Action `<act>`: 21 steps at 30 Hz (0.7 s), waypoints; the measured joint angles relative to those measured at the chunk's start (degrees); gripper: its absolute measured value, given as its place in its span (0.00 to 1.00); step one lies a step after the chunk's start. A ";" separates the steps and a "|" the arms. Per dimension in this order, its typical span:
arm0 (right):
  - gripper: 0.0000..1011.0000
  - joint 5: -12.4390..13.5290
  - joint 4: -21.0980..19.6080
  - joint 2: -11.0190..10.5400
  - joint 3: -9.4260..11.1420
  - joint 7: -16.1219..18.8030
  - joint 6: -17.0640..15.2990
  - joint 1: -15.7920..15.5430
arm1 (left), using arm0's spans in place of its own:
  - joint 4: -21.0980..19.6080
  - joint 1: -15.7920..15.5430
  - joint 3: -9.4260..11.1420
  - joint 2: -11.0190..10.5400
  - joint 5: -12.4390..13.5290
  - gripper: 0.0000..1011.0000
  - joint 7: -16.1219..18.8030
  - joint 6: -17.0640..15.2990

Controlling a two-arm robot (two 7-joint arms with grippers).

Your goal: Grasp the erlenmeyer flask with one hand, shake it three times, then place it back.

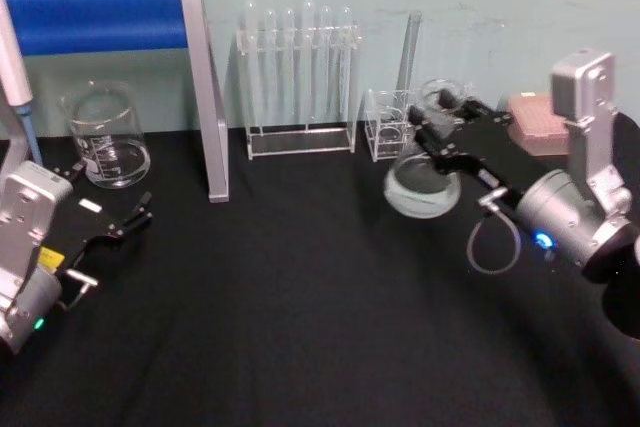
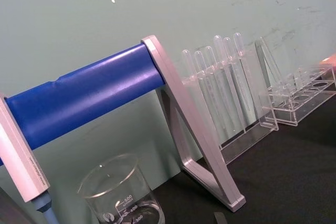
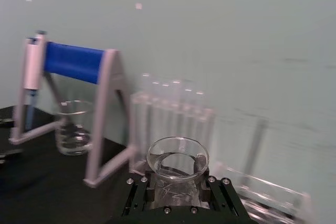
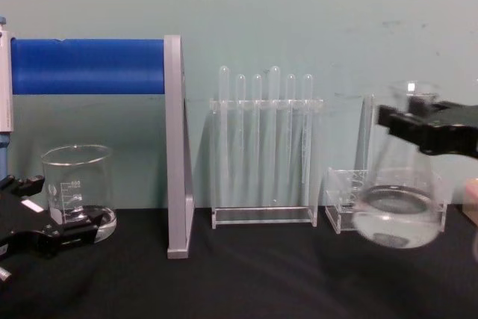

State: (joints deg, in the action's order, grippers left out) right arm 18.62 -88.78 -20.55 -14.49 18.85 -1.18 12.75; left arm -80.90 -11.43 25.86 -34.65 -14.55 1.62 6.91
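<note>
The erlenmeyer flask [image 1: 422, 187] is a clear conical flask with a little clear liquid in it. It hangs just above the black table at the right, slightly tilted and blurred [image 4: 394, 207]. My right gripper [image 1: 437, 125] is shut on its neck, just under the flared rim [image 3: 177, 157], and its black fingers [image 4: 418, 126] reach in from the right edge. At the table's left my left gripper [image 1: 135, 215] rests open and holds nothing, close in front of a beaker.
A glass beaker [image 1: 108, 137] stands far left under a blue-barred stand [image 1: 100, 17] with a grey leg [image 1: 212, 97]. A rack of test tubes [image 1: 300, 77] stands at the back centre, with a small clear rack [image 1: 385, 127] and a pink box [image 1: 535, 122] to its right.
</note>
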 joint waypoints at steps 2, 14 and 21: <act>0.44 -0.01 -0.24 0.21 -0.70 0.70 -0.07 0.10 | 0.00 0.00 0.00 0.00 0.00 0.99 0.00 0.00; 0.44 0.98 -2.50 0.92 -7.63 6.42 -0.59 0.90 | 0.00 0.00 0.00 0.00 0.00 0.99 0.00 0.00; 0.44 1.77 -3.39 0.83 -10.66 8.39 -0.64 1.27 | 0.00 0.00 0.00 0.00 0.00 0.99 0.00 0.00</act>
State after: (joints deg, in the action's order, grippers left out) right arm 20.39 -92.17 -19.72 -25.15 27.24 -1.83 14.02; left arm -80.90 -11.43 25.86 -34.64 -14.55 1.62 6.91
